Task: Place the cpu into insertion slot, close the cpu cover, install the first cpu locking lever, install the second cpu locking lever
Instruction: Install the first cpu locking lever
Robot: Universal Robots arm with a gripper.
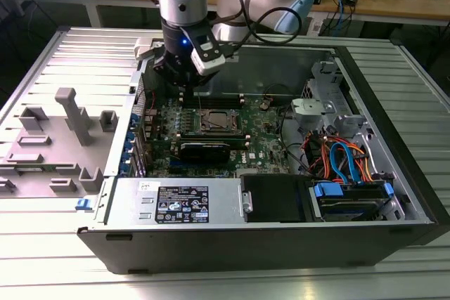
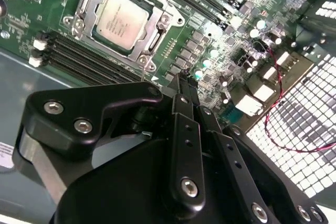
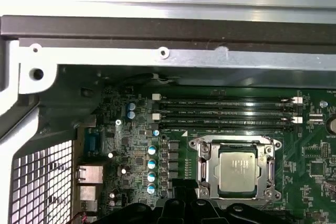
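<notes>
The cpu [image 1: 216, 121] [image 2: 122, 20] [image 3: 237, 168], silver-topped, lies flat in the insertion slot [image 3: 235, 142] on the green motherboard [image 1: 267, 147]. The cpu cover [image 2: 161, 20] [image 3: 209, 170] is down around the chip as a silvery frame. Thin metal bars run along two sides of the frame; I cannot tell whether they are latched. My gripper [image 1: 184, 98] [image 2: 179, 81] [image 3: 181, 186] hovers over the board beside the socket, toward the exterior view's left. Its black fingers are shut together, holding nothing and apart from the cover.
Long black memory slots [image 3: 226, 113] run along the socket on its case-wall side. The open computer case [image 1: 394, 138] holds orange and blue cables [image 1: 344, 159], a drive bay [image 1: 348, 198] and a power supply [image 1: 176, 201]. A grey fixture [image 1: 67, 121] stands at the exterior view's left.
</notes>
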